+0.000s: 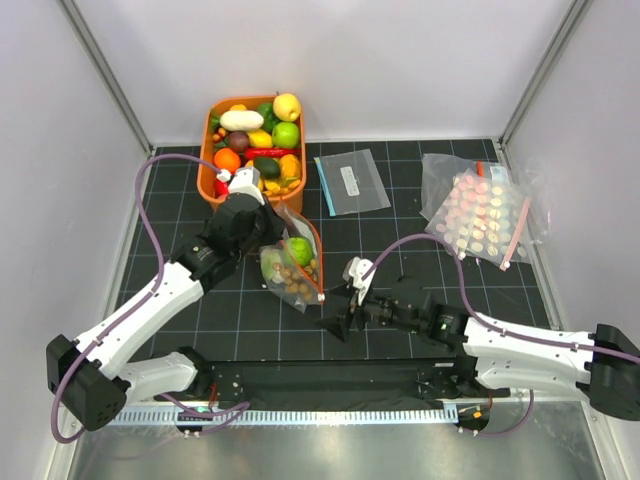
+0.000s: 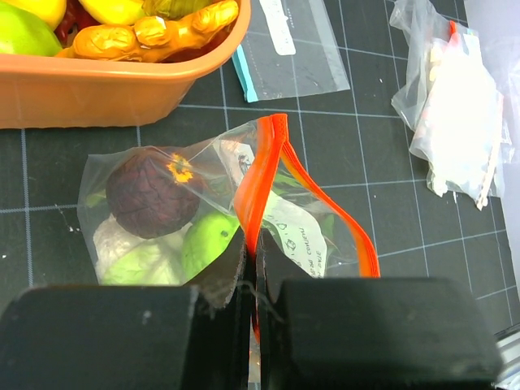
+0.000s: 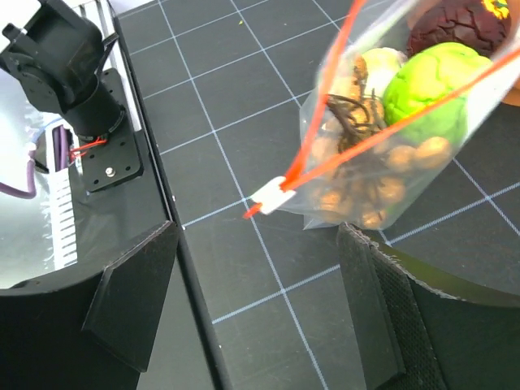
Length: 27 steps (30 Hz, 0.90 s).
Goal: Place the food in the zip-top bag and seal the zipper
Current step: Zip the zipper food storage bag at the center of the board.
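The zip-top bag (image 1: 290, 262) sits mid-table, lifted at its mouth, and holds food: a green cabbage (image 2: 210, 240), a dark purple fruit (image 2: 150, 191) and a cluster of tan balls (image 3: 366, 179). My left gripper (image 2: 253, 252) is shut on the orange-red zipper (image 2: 260, 175) at the bag's top edge. The mouth gapes beyond the pinch. My right gripper (image 3: 260, 268) is open just off the bag's near corner, where the white slider (image 3: 274, 195) hangs clear of both fingers. In the top view the right gripper (image 1: 345, 315) is to the right of the bag.
An orange basket (image 1: 210, 185) of toy fruit and vegetables stands behind the left arm. A flat clear bag with a blue edge (image 1: 352, 182) lies at back centre. A larger clear bag of pink discs (image 1: 480, 215) lies at back right.
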Motion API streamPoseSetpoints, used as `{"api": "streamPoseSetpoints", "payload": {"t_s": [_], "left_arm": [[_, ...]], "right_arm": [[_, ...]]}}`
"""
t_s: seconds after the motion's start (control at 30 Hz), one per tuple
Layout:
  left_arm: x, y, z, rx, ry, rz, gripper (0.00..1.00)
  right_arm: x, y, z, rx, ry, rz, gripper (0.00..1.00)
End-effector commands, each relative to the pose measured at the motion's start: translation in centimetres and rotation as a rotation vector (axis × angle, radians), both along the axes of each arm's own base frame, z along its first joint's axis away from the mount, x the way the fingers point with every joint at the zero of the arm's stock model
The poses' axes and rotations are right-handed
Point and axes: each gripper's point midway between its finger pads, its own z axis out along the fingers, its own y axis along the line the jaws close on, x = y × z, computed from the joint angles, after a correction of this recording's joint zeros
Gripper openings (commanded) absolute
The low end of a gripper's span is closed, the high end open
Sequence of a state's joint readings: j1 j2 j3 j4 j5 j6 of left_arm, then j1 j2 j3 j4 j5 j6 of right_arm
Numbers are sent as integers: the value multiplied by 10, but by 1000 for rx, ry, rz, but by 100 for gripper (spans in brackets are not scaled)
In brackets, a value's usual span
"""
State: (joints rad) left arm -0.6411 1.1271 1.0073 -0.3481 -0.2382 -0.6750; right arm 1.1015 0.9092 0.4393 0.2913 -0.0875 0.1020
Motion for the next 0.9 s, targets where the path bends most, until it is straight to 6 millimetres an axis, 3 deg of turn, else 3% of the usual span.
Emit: {"api": "streamPoseSetpoints", "payload": {"t_s": [0.0,0.17,0.2,0.33,0.37,0.43,0.47,0.53,0.57,0.63,0.73,0.83,0.87], "left_arm": [[7,-5,24,-57,-57,3,6],[5,-6,27,-72,-64,-4,6],[4,-7,27,-76,-65,-8,6],[3,-9,28,-88,-63,-20,6],[4,-10,28,-89,-64,-21,6],[2,-11,31,-98,-69,-28,6],[1,-10,30,-101,-69,-27,8],[-1,-8,38,-107,-98,-31,11],[-2,-6,38,-103,-104,-31,15],[-5,-3,45,-112,-126,-30,20],[-10,-2,55,-130,-159,-43,35],[-16,1,64,-143,-192,-60,67],[-17,2,64,-144,-200,-59,85]], "right_arm": [[7,9,22,55,-90,-56,87],[25,12,25,57,-99,-159,88],[26,16,19,33,-89,-159,88],[34,27,17,13,-76,-177,76],[37,29,21,19,-79,-191,59],[39,30,20,11,-74,-199,39],[40,28,24,18,-77,-210,18],[41,21,25,24,-73,-236,1],[42,15,35,50,-83,-257,1],[41,7,37,56,-84,-266,1],[37,-5,49,76,-93,-271,1],[34,-9,52,58,-98,-259,1],[33,-9,52,43,-96,-253,1]]}}
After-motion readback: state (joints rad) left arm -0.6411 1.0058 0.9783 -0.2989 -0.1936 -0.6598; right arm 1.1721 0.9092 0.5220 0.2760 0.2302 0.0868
